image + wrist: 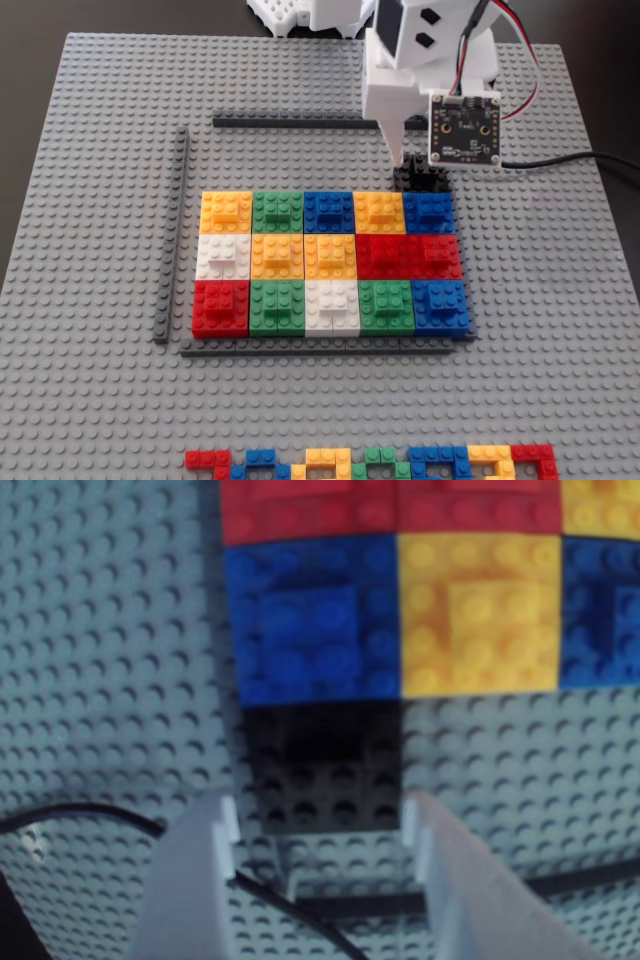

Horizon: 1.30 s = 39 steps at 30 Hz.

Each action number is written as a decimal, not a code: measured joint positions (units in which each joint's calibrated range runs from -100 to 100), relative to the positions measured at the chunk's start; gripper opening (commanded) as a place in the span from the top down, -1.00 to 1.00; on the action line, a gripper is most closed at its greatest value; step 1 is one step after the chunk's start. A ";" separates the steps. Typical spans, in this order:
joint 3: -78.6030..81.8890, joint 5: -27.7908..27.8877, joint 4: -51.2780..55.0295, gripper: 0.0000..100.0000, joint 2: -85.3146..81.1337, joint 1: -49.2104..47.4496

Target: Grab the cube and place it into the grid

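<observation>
In the fixed view, the bright grid of square toy bricks (330, 263) sits mid-board. Just past its far right corner, touching the blue brick, the small black studded cube (420, 178) sits. The white gripper (320, 825) is spread around it; next it must be left there as the gripper backs away.

Your gripper (320, 825) straddles the cube (325, 765) with fingers apart — the grid (400, 610) touches it at 12 o'clock; bare baseplate (110, 650) lies open at 9 and 3.
</observation>
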 measured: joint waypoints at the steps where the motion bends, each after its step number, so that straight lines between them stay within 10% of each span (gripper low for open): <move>1: -0.09 -0.15 0.34 0.58 0.00 0.07; 22: -5.47 -0.20 4.30 0.49 -7.80 -0.07; 30: -5.47 1.37 7.18 0.95 -18.41 0.73; 39: 1.77 3.37 8.45 1.00 -36.81 3.65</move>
